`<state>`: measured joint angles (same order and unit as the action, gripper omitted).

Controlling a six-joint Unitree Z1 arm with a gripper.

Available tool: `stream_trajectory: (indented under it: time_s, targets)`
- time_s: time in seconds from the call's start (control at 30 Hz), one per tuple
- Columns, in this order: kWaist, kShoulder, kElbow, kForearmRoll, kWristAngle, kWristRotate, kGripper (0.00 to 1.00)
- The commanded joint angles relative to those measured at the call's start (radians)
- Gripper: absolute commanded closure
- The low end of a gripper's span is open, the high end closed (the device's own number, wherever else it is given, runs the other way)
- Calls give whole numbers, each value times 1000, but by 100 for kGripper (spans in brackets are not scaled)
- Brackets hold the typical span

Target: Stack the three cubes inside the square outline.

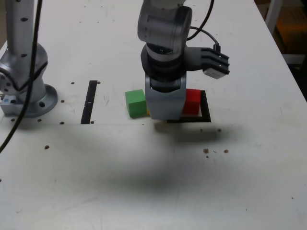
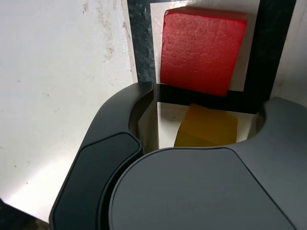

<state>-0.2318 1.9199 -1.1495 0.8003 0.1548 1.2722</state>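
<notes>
End effector (image 2: 208,108) jaws apart astride yellow (image 2: 206,127), no grip visible; might knock red (image 2: 204,50) if closing off-centre.

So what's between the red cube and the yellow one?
A black strip of the square outline runs between the red cube and the yellow cube, as the wrist view shows.

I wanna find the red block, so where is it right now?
In the exterior view, the red cube is just right of the gripper, by the black outline's right side.
</notes>
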Motion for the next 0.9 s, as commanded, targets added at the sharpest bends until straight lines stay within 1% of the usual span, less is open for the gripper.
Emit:
stream_trajectory:
  time_s: [0.0, 0.23, 0.33, 0.43, 0.57, 0.77, 0.87]
  targets:
    - [2, -9, 6, -6, -1, -1, 29]
    - [2, -19, 23, -26, -7, -1, 33]
    - [5, -28, 42, -62, -27, -1, 36]
    - [11, -40, 68, -111, -53, -2, 42]
    - [18, -53, 91, -145, -69, -2, 47]
    - [20, -59, 95, -143, -78, -1, 51]
    - [20, -58, 79, -110, -82, -1, 52]
